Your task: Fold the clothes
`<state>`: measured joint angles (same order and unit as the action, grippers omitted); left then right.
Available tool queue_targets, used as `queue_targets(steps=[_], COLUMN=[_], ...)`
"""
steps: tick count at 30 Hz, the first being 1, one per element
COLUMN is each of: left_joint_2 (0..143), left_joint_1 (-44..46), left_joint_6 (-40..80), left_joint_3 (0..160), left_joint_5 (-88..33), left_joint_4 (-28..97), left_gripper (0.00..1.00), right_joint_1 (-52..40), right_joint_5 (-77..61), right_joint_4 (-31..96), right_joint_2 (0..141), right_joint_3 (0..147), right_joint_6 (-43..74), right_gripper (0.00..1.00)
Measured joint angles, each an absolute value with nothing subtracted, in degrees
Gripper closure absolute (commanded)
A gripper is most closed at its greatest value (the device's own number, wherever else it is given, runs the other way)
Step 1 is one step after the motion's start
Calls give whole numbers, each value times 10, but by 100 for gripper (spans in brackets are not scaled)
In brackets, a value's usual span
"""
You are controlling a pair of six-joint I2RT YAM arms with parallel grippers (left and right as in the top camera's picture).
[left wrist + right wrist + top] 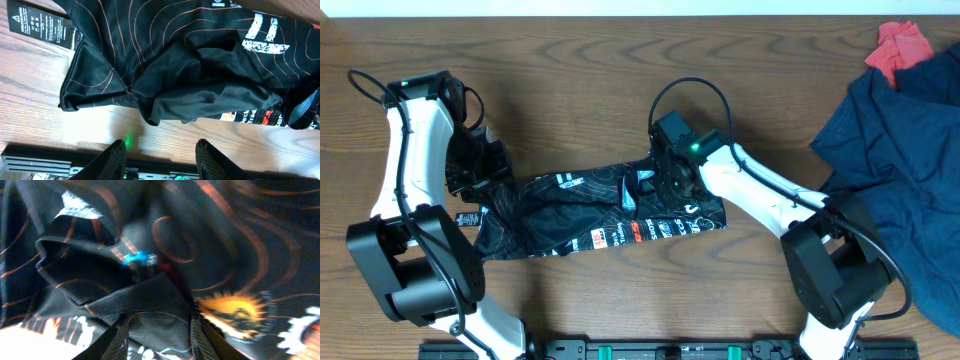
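Note:
The black jersey [570, 215] with orange contour lines and white lettering lies crumpled in a long strip across the table's middle. It also shows in the left wrist view [175, 65] and fills the right wrist view [225, 240]. My left gripper [492, 172] is at the jersey's far left end. It is open and empty, with bare wood between its fingers [160, 150]. My right gripper [670, 185] is down on the jersey's right half. Its fingers [160, 330] are part open with a bulge of jersey fabric between them.
A plain navy garment [900, 150] is piled at the right edge with a small red cloth [902, 45] behind it. The jersey's black label tag [40, 22] lies on the wood at its left end. A black rail [40, 160] runs along the table's front edge.

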<state>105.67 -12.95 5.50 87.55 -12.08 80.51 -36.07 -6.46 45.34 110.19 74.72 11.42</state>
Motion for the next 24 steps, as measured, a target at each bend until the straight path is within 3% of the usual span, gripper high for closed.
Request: queue_targets(steps=[12,20,24], left_joint_2=[1057,1057,1057], left_joint_1=[-130,-130,-130], left_joint_6=[55,55,55], left_joint_3=[875,875,875], left_joint_5=[-118,-116,-116], left_joint_4=[805,806,806], left_gripper=[53,53,52], right_joint_1=[-416,-409,-387], right_joint_5=[-267,-190,-97], right_joint_4=[489,486,473], right_joint_2=[1102,1076,1023], right_joint_3=[733,775,807], right_joint_6=[-3,-3,17], right_gripper=[57,52,59])
